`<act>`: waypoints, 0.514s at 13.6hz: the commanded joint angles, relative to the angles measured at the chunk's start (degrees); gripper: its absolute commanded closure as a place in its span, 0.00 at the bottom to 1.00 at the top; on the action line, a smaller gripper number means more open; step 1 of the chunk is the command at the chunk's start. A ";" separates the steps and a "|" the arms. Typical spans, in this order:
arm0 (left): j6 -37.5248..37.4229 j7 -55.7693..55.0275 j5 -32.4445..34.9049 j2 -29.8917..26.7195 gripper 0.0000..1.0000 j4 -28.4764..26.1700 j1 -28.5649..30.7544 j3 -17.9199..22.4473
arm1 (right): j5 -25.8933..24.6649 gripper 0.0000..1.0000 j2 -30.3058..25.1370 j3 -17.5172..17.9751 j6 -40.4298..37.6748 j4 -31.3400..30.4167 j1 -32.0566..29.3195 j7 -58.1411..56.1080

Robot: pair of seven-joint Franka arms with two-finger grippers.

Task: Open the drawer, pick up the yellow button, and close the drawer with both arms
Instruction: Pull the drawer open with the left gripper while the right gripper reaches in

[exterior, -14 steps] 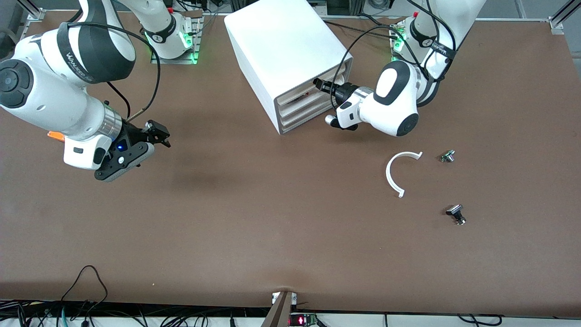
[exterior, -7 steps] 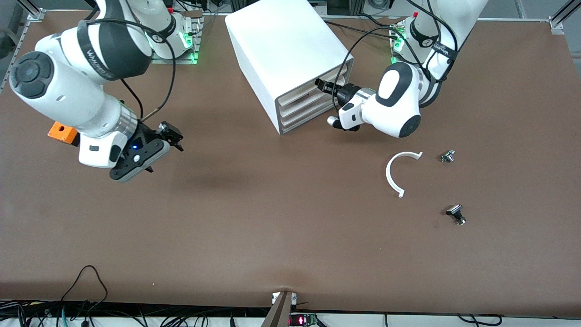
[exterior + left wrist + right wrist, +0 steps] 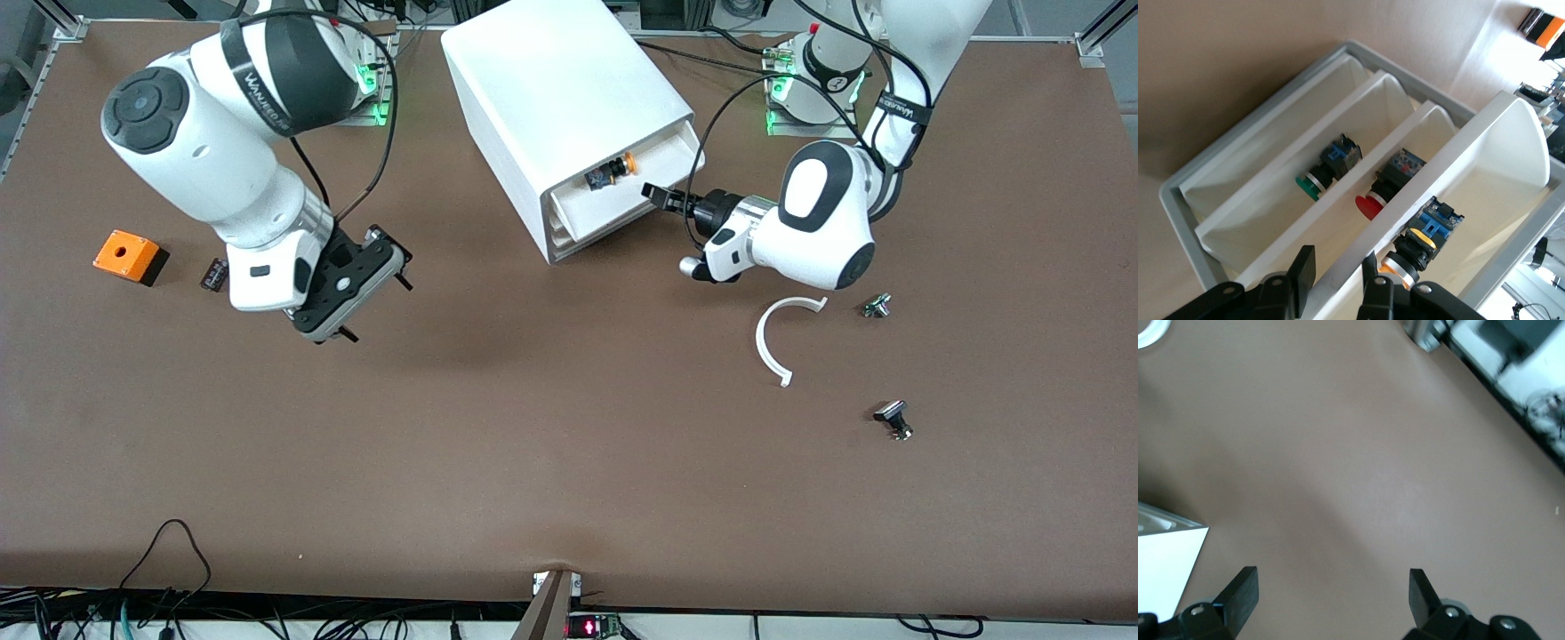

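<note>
The top drawer [image 3: 622, 191] of the cabinet [image 3: 551, 98] stands pulled out, and the left gripper [image 3: 1338, 280] pinches its front wall between its fingers. The button [image 3: 611, 172] lies inside that drawer, just past the pinched wall (orange cap toward the left arm's end). The right gripper [image 3: 356, 276] hangs over bare table [image 3: 533, 444], jaws wide apart, holding nothing.

The drawer [image 3: 1498, 133] and cabinet [image 3: 551, 98] look like smooth white plastic. On the matt brown table [image 3: 533, 444] beside the cabinet, the glossy arms [image 3: 818, 222] shine. The button [image 3: 612, 172] has an orange plastic cap.
</note>
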 commanded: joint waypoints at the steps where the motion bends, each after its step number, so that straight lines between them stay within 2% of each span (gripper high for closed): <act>1: 1.19 -3.84 0.02 2.43 0.93 4.32 0.43 3.16 | -0.68 0.00 2.28 -0.32 -0.35 4.17 3.94 -4.96; 4: 1.11 -3.84 2.21 4.01 0.90 6.69 0.43 4.66 | -6.29 0.00 3.59 -0.32 1.05 5.57 10.26 -5.32; 5: 1.11 -3.84 3.27 4.28 0.89 7.48 0.43 5.10 | -6.31 0.00 4.64 -0.23 1.58 6.88 11.76 -4.97; 6: 1.11 -3.84 3.45 4.54 0.81 8.01 0.43 5.45 | -6.65 0.00 6.22 -0.32 1.41 8.72 13.43 -5.49; 7: 1.11 -3.84 3.45 4.54 0.66 8.02 0.51 6.06 | -6.74 0.00 7.45 -0.32 1.41 10.31 14.40 -6.63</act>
